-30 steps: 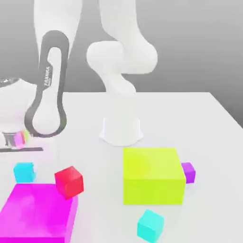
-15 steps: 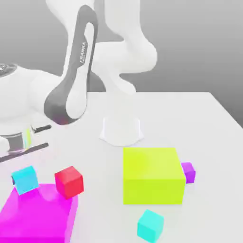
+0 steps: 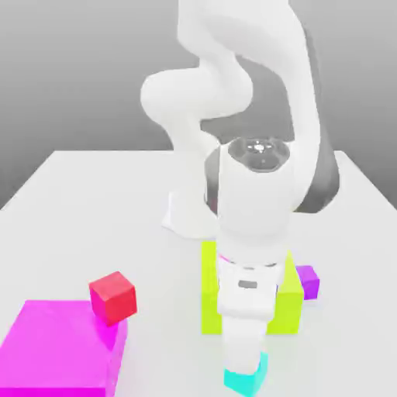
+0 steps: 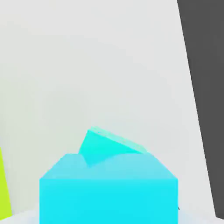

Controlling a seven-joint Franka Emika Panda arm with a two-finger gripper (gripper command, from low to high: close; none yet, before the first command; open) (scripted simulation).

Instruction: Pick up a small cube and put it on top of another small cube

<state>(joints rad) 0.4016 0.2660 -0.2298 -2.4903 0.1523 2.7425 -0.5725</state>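
My gripper (image 3: 246,358) hangs straight down at the front of the table, in front of the big yellow-green block. Directly beneath the hand, a small cyan cube (image 3: 248,378) pokes out; the hand covers its top. The hand view holds two cyan cubes. One small cube (image 4: 109,192) is close and square-on. Another small cube (image 4: 111,146) sits tilted and partly hidden behind it. The two meet in that picture, but I cannot tell whether one rests on the other.
The big yellow-green block (image 3: 288,306) stands just behind the hand, with a small purple cube (image 3: 308,281) at its right side. A small red cube (image 3: 113,297) leans at the corner of the big magenta block (image 3: 58,349) on the exterior view's left. The arm's base (image 3: 182,219) is mid-table.
The arm has swung from the exterior view's left across to the front right. The cyan cube beside the magenta block rose off the table and is gone from that spot.
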